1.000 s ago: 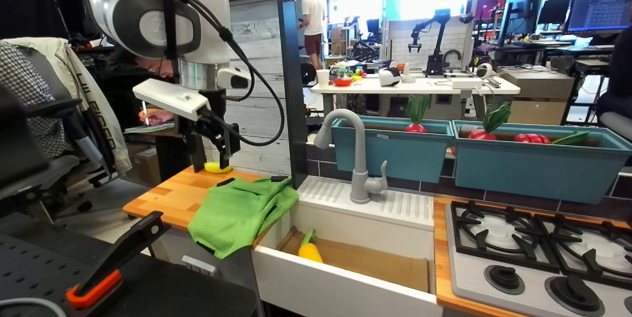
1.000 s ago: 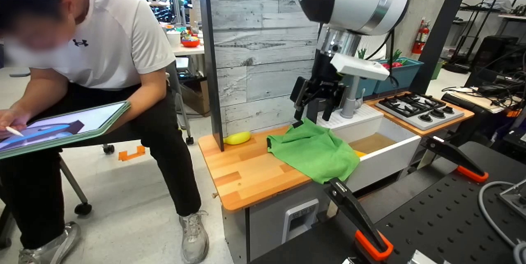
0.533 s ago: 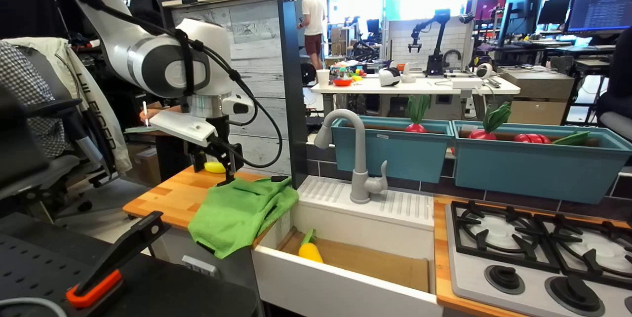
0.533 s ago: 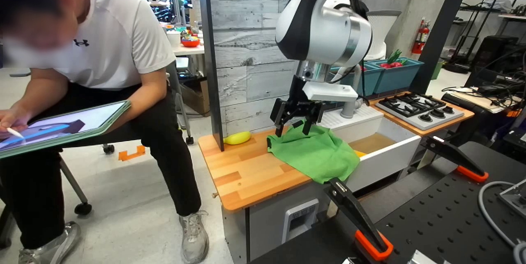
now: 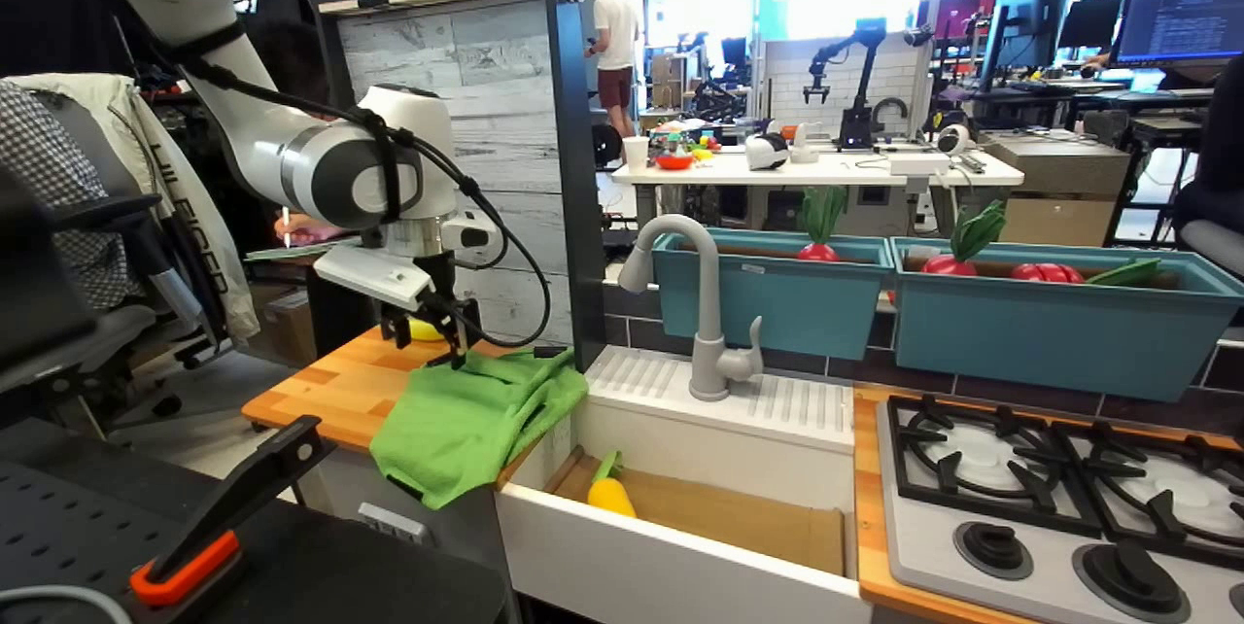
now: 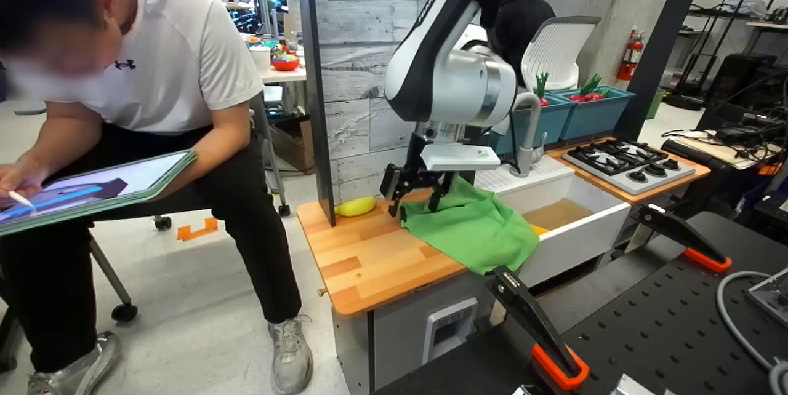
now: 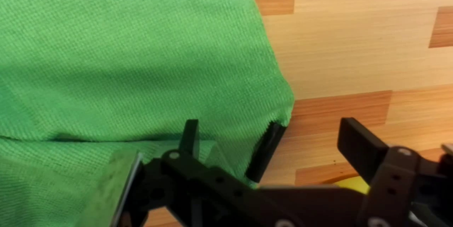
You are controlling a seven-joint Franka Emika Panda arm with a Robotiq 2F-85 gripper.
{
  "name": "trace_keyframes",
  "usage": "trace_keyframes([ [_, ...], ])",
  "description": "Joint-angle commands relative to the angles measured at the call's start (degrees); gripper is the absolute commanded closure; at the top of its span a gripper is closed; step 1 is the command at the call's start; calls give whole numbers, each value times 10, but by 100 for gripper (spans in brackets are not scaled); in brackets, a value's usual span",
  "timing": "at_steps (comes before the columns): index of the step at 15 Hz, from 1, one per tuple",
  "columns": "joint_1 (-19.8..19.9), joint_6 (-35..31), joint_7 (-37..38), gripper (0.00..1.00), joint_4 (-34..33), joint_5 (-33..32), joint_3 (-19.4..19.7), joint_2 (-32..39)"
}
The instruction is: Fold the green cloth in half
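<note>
The green cloth lies rumpled on the wooden counter in both exterior views [image 5: 476, 425] [image 6: 477, 235]. Part of it hangs over the front edge beside the sink. In the wrist view the cloth [image 7: 141, 60] fills the left side, with a fold along its lower part. A black tab [image 7: 265, 152] marks its corner. My gripper shows in both exterior views [image 5: 426, 352] [image 6: 413, 208], low over the cloth's edge. In the wrist view the gripper [image 7: 269, 125] is open, one finger above the cloth and one above bare wood, with the tabbed corner between them. Nothing is held.
A yellow banana [image 6: 356, 206] lies on the counter [image 6: 357, 259] near the grey wooden wall [image 6: 394, 63]. The white sink [image 5: 680, 556] holds a yellow toy vegetable [image 5: 610, 496]. A faucet [image 5: 708, 313] stands behind it. A black clamp [image 6: 535, 321] is in front.
My gripper has come down and moved across toward the banana's side, from higher above the cloth to its tabbed corner. It stays open. The cloth has not visibly moved.
</note>
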State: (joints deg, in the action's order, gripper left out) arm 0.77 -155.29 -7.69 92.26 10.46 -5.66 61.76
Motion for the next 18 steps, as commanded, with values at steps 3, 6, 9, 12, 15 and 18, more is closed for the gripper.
trace_keyframes([
  [3,-20,5,23,29,-68,-24,-1,45],
  [6,-22,12,24,47,-86,-25,1,59],
  [9,-19,17,26,69,-100,-26,5,70],
  [12,-19,19,27,93,-104,-26,7,72],
  [15,-23,23,24,100,-102,-28,5,68],
  [18,-26,18,20,98,-91,-37,1,58],
])
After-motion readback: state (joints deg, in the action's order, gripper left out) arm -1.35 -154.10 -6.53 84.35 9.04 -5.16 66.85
